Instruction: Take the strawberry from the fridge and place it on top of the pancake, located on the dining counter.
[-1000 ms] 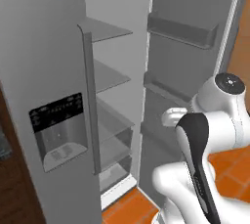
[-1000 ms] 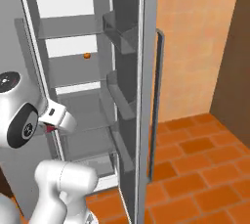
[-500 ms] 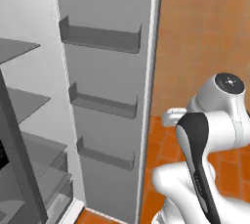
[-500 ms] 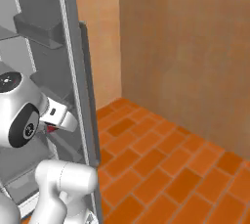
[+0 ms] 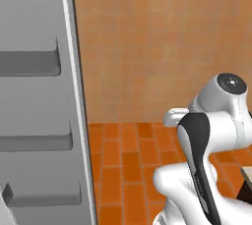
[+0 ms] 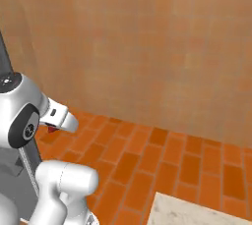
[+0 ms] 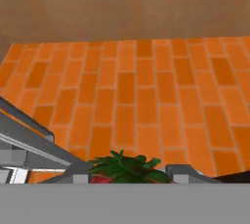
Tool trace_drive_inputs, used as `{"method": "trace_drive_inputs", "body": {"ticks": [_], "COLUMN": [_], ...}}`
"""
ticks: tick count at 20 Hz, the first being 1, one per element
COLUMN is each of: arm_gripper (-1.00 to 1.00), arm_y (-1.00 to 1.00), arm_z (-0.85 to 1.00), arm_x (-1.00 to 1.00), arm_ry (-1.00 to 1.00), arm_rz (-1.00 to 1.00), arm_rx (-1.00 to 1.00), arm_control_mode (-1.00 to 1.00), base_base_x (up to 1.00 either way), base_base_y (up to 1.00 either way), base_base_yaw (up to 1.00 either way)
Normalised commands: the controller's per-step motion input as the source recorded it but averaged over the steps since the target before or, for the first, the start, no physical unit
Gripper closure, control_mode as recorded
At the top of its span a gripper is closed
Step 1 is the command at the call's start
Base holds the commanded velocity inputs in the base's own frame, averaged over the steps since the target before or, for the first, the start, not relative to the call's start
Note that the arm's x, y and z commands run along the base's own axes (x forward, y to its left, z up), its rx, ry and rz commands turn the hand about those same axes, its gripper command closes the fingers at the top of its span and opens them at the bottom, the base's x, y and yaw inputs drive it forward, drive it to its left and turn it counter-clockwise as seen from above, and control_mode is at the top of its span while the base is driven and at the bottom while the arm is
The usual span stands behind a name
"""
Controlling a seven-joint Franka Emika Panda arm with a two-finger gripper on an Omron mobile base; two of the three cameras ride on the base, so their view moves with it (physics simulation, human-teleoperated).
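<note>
The strawberry (image 7: 122, 165) sits between my fingertips in the hand view, its green leaves on top and a sliver of red below. My gripper (image 7: 129, 174) is shut on it. From the right base view, the gripper (image 6: 54, 126) hangs below the white hand with a bit of red strawberry (image 6: 51, 129) showing. The fridge's open door (image 5: 39, 121), with its grey door shelves, stands at the left of the left base view. A corner of the dining counter (image 6: 197, 212) shows at the bottom, pale and speckled. The pancake is out of view.
An orange brick wall (image 6: 157, 47) stands ahead, with orange tiled floor (image 7: 146, 96) under the hand. The fridge door's lower edge (image 7: 29, 137) crosses the hand view's left.
The whole picture has swung: the base has turned away from the fridge, whose interior has slid off to the left, and wall and floor have come in. The gripper stays shut on the strawberry.
</note>
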Motion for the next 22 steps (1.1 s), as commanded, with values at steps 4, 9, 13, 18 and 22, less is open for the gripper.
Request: {"method": "trace_drive_inputs", "body": {"ticks": [4,9,13,18,22], "arm_gripper": [1.0,1.0,1.0,1.0,1.0], "arm_y": [0.0,0.0,0.0,0.0,0.0], "arm_z": [0.0,0.0,0.0,0.0,0.0], "arm_x": [0.0,0.0,0.0,0.0,0.0], "arm_ry": [0.0,0.0,0.0,0.0,0.0], "arm_rz": [0.0,0.0,0.0,0.0,0.0], "arm_rx": [0.0,0.0,0.0,0.0,0.0], "arm_control_mode": [1.0,1.0,1.0,1.0,1.0], "base_base_x": [0.69,0.87,1.0,1.0,1.0], "base_base_y": [-0.77,-0.26,-0.23,-0.17,-0.32], "base_base_yaw": [-0.37,-0.2,-0.15,-0.19,-0.11]}}
